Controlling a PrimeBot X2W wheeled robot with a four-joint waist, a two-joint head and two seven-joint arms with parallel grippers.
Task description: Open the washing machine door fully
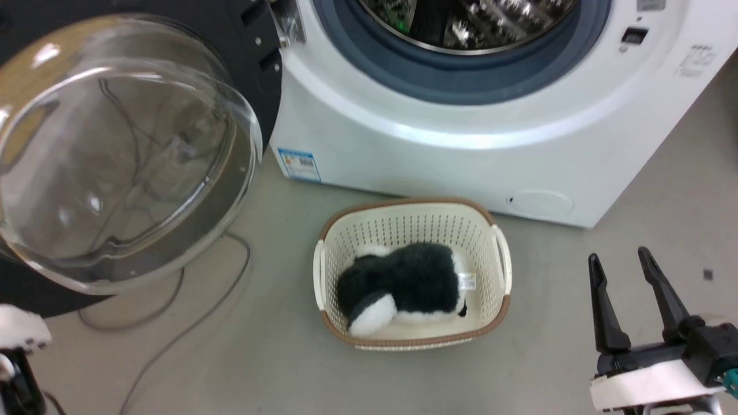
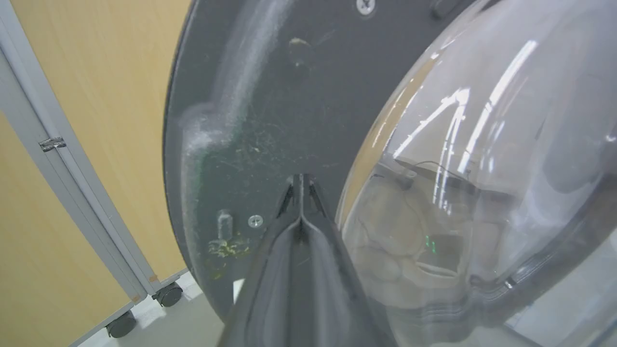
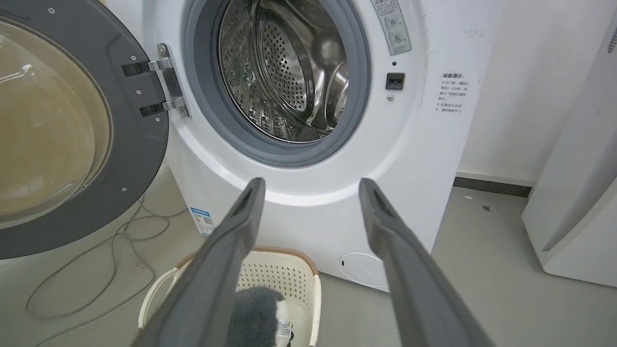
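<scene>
The washing machine door (image 3: 140, 144) hangs swung wide on its hinge (image 3: 168, 77), left of the drum mouth (image 1: 461, 75). It is a dark ring round a bulging clear bowl (image 1: 115, 173), scuffed on its inner face. The left gripper (image 2: 300, 182) has its fingers pressed together, holding nothing, tips right at that dark face beside the bowl — whether they touch it I can't tell. The right gripper (image 1: 618, 254) stands well apart, spread and empty. On the grey floor (image 1: 259, 357) sits a cream basket (image 1: 403, 230) with a black-and-white plush toy (image 1: 403, 282), near loose cables (image 1: 247, 256) — and a wooden partition (image 2: 96, 96) on castors.

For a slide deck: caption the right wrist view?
Open right gripper before the washer: washing machine door swung wide, steel drum exposed, basket below.
</scene>
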